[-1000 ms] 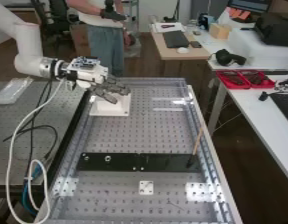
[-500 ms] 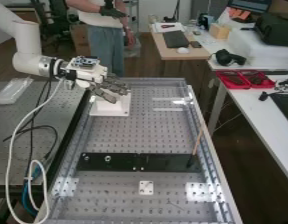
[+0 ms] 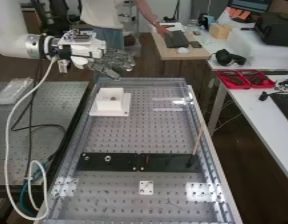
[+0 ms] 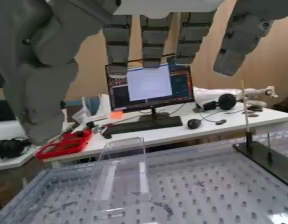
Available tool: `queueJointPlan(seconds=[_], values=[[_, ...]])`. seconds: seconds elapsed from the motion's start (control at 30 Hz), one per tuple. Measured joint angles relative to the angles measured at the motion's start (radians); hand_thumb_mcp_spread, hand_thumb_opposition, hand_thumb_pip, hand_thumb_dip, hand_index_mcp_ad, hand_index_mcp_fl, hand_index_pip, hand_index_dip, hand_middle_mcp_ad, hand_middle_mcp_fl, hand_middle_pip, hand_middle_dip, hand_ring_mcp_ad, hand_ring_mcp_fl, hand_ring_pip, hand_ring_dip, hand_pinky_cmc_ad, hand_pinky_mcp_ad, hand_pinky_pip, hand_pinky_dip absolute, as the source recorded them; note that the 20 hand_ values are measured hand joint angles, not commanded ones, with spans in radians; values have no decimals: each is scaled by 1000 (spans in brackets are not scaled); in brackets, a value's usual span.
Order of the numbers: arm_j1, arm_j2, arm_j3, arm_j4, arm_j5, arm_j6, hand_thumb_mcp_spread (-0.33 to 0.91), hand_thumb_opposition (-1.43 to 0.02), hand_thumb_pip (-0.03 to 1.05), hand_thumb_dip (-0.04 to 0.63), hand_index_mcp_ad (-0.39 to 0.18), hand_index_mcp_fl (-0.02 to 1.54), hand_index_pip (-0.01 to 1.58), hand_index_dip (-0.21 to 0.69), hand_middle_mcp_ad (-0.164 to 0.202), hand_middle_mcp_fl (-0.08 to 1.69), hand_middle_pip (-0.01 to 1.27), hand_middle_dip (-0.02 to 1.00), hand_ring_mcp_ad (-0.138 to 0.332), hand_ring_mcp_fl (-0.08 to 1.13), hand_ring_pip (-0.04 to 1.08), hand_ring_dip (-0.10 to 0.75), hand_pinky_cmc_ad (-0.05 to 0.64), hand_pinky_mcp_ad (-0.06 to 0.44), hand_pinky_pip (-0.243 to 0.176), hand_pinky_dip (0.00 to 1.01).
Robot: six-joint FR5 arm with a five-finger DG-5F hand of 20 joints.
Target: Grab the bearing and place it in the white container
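Reaching in from the upper left of the high view with the white robot arm; holding the dark grey hand in the air near the far edge of the perforated bench, above and apart from the white container; extending the fingers wide, nearly straight, with gaps between them in the wrist view, and setting the thumb well apart from them; standing the white container upright on a flat white base plate, toward the bench's far end; showing at the container's top a small brownish piece, perhaps the bearing, but appearing too small for telling with certainty; resting a long black plate across the nearer part of the bench, and bearing on it small round metallic pieces near its left end in the high view; rising from its other end with a thin tan rod, leaning slightly in that view; lying nearer than the black plate with a small white square plate; facing, in the wrist view, a monitor, a keyboard and a mouse on a white desk beyond the bench.
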Motion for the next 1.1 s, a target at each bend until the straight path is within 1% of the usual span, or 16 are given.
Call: queueJointPlan(seconds=[0.07, 0.13, 0.2, 0.23, 0.27, 0.3, 0.4, 0.5, 0.63, 0.77, 0.8, 0.83, 0.87, 0.9, 1.0, 1.1], values=[[-36, 9, 24, -33, -50, -5, 323, -682, 442, 162, -122, 124, 272, 201, 28, 42, 140, 218, 113, 7, 105, 103, 361, 279, -75, 337], [-72, 10, 48, -64, -97, -9, 316, -682, 442, 152, -126, 173, 222, 201, 24, 63, 140, 218, 115, 7, 106, 101, 361, 281, -75, 342], [-120, 8, 78, -99, -155, -17, 316, -682, 442, 140, -127, 190, 178, 201, 23, 63, 140, 218, 117, 7, 106, 101, 361, 288, -75, 346], [-130, 7, 85, -105, -166, -19, 316, -682, 442, 148, -122, 188, 176, 201, 28, 63, 140, 218, 117, 7, 106, 101, 361, 290, -75, 346], [-156, 2, 101, -120, -196, -23, 319, -682, 442, 131, -129, 187, 164, 201, 28, 63, 140, 218, 117, 7, 106, 101, 361, 291, -75, 344], [-182, -4, 117, -134, -225, -27, 302, -684, 442, 127, -122, 192, 168, 202, 24, 63, 140, 218, 117, 7, 106, 101, 361, 291, -75, 347], [-230, -19, 147, -157, -277, -33, 304, -681, 466, 129, -122, 188, 136, 188, 28, 63, 140, 218, 115, 7, 106, 101, 361, 291, -75, 347], [-302, -51, 195, -188, -356, -48, 291, -681, 475, 127, -122, 190, 133, 154, 24, 59, 140, 218, 117, 7, 106, 101, 361, 291, -75, 340], [-374, -90, 248, -214, -434, -67, 290, -681, 497, 131, -122, 188, 133, 138, 24, 75, 140, 218, 117, 7, 108, 101, 360, 291, -75, 340], [-462, -137, 314, -239, -529, -91, 290, -681, 499, 133, -126, 187, 133, 108, 24, 75, 140, 218, 113, 7, 108, 103, 360, 291, -75, 328], [-484, -148, 331, -245, -551, -97, 290, -681, 499, 126, -126, 187, 133, 108, 24, 75, 140, 218, 113, 7, 105, 101, 360, 290, -75, 328], [-499, -155, 342, -248, -566, -101, 284, -681, 499, 133, -131, 187, 133, 108, 23, 75, 140, 218, 113, 7, 105, 101, 360, 291, -75, 328], [-520, -164, 358, -254, -587, -106, 284, -679, 499, 126, -122, 187, 133, 108, 28, 75, 140, 218, 117, 7, 108, 101, 360, 291, -75, 328], [-544, -174, 377, -261, -611, -111, 284, -679, 499, 129, -122, 187, 133, 108, 24, 75, 138, 218, 117, 7, 105, 101, 360, 291, -75, 328], [-583, -187, 407, -267, -650, -116, 283, -679, 499, 133, -122, 169, 136, 101, 28, 72, 138, 222, 117, 7, 105, 101, 361, 291, -75, 328], [-592, -185, 410, -262, -659, -117, 283, -679, 501, 129, -122, 169, 136, 103, 28, 72, 138, 222, 117, 7, 105, 101, 361, 291, -75, 328]])
